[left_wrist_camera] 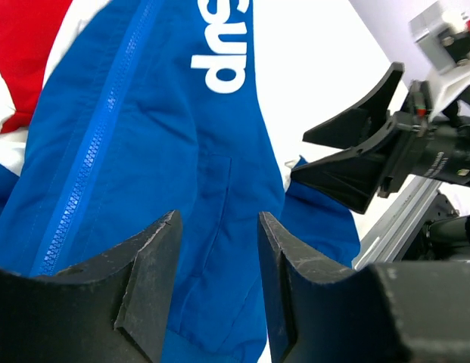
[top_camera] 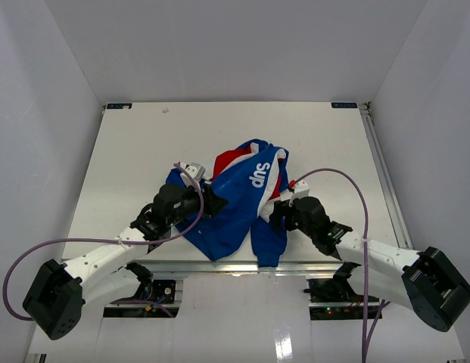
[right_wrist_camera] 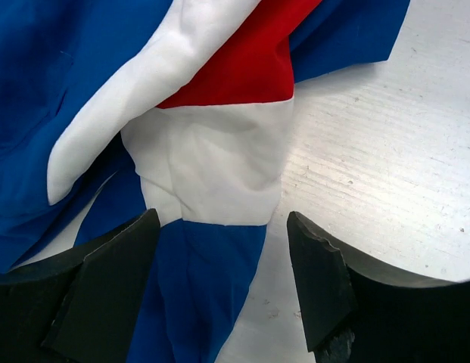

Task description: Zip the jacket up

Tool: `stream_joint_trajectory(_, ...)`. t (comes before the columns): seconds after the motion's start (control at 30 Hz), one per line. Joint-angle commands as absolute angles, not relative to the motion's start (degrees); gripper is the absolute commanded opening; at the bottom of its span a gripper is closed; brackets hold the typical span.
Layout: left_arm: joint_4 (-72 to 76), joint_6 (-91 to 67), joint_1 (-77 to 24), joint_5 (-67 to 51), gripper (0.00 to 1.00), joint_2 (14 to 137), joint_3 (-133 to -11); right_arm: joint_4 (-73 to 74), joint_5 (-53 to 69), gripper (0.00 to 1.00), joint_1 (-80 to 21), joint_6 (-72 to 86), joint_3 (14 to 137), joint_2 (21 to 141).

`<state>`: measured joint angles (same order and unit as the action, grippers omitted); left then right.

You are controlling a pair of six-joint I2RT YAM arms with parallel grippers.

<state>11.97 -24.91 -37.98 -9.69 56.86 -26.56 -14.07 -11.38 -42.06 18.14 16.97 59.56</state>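
The jacket (top_camera: 242,200) lies crumpled in the middle of the table, blue with red and white panels and white "Sup" lettering. My left gripper (top_camera: 213,201) is open at its left side, over blue fabric; in the left wrist view (left_wrist_camera: 218,261) the blue zipper (left_wrist_camera: 91,147) runs up and left of the jaws. My right gripper (top_camera: 276,213) is open at the jacket's right side; in the right wrist view (right_wrist_camera: 223,265) its jaws straddle a blue, white and red sleeve (right_wrist_camera: 212,181) without closing on it.
The white table (top_camera: 129,159) has a metal rail (top_camera: 219,265) along its near edge and another on the right (top_camera: 382,166). White walls enclose the table. The right gripper's fingers (left_wrist_camera: 356,151) show in the left wrist view.
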Motion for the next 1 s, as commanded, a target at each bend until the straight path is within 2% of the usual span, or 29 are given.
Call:
stream_joint_trajectory(0.0, 14.3, -24.4, -37.9, -9.2, 0.55, 53.7, -24.5, -18.0, -14.3, 0.7, -42.7, 19.3, 17.2, 62.0)
stream_joint_trajectory(0.1, 15.5, -23.5, -37.8, -7.4, 0.55, 53.4, -23.2, -18.3, -15.7, 0.4, -42.8, 18.8, 17.4, 63.5)
stream_joint_trajectory(0.23, 16.3, -22.0, -37.9, -4.2, 0.55, 53.7, -22.0, -17.0, -20.4, 0.1, -42.6, 16.6, 18.3, 62.6)
stream_joint_trajectory(0.43, 16.1, -21.3, -37.9, -2.4, 0.55, 50.6, -20.5, -15.3, -23.4, 0.08, -36.4, 12.6, 20.5, 60.4)
stream_joint_trajectory(0.6, 14.7, -20.6, -38.2, -1.0, 0.55, 50.1, -20.9, -8.4, -25.3, 0.08, -26.8, 8.8, 27.6, 61.9)
stream_joint_trajectory(0.73, 13.5, -19.3, -39.0, 1.0, 0.55, 50.0, -21.5, -5.1, -30.3, 0.08, -24.3, 6.6, 32.7, 61.2)
stream_joint_trajectory(0.77, 13.2, -19.2, -39.2, 1.4, 0.55, 49.9, -21.7, -3.9, -31.2, 0.09, -24.3, 6.3, 33.9, 61.1)
stream_joint_trajectory(0.83, 13.2, -19.0, -39.6, 1.6, 0.55, 49.5, -21.6, -0.4, -32.6, 0.19, -24.3, 6.8, 36.5, 61.2)
stream_joint_trajectory(0.9, 13.2, -18.8, -39.8, 2.1, 0.55, 48.7, -21.5, 5.4, -32.8, 0.46, -24.3, 7.4, 39.2, 61.3)
stream_joint_trajectory(0.93, 13.6, -18.8, -40.0, 2.1, 0.56, 48.0, -21.4, 7.6, -31.8, 0.66, -24.3, 7.8, 40.4, 61.3)
stream_joint_trajectory(0.97, 14.3, -18.6, -40.1, 1.7, 0.61, 47.2, -21.0, 9.3, -30.4, 0.82, -24.5, 8.4, 42.3, 61.0)
